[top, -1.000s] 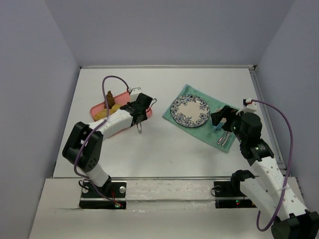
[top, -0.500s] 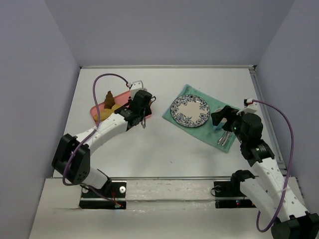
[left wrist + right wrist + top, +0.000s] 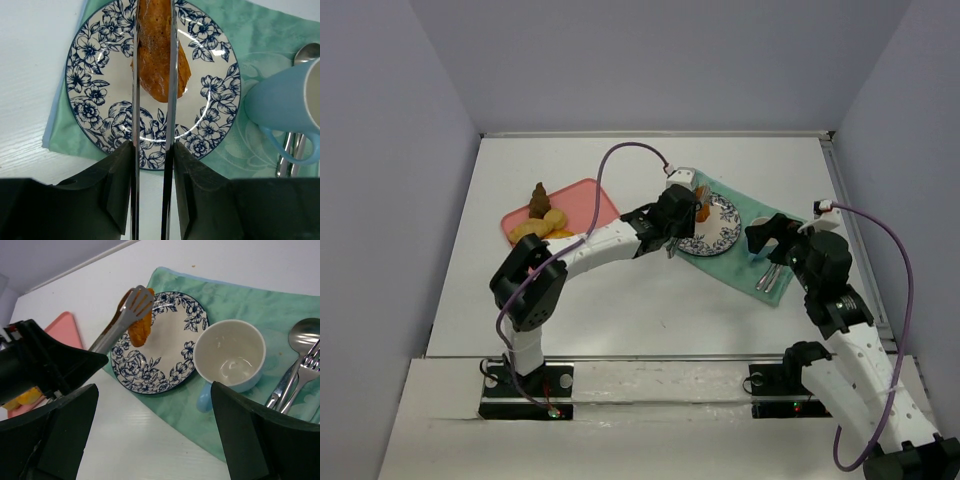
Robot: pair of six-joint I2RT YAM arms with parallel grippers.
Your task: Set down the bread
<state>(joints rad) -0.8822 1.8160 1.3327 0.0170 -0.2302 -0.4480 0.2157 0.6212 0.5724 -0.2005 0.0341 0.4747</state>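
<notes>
Left gripper (image 3: pixel 153 20), clamped on the tongs, holds the bread lengthwise between their arms, directly over the plate (image 3: pixel 90 105); release downward.

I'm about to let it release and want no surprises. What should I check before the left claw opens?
1. Grip: left claw shut on the tongs: ok.
2. Position: bread over the plate, inside its rim: ok.
3. Contact: bread resting on the plate rather than hanging above it: cannot tell.
4. Clearance: cup apart from the bread: ok.
5. Other arm: right claw open, empty, off the plate: ok.
</notes>
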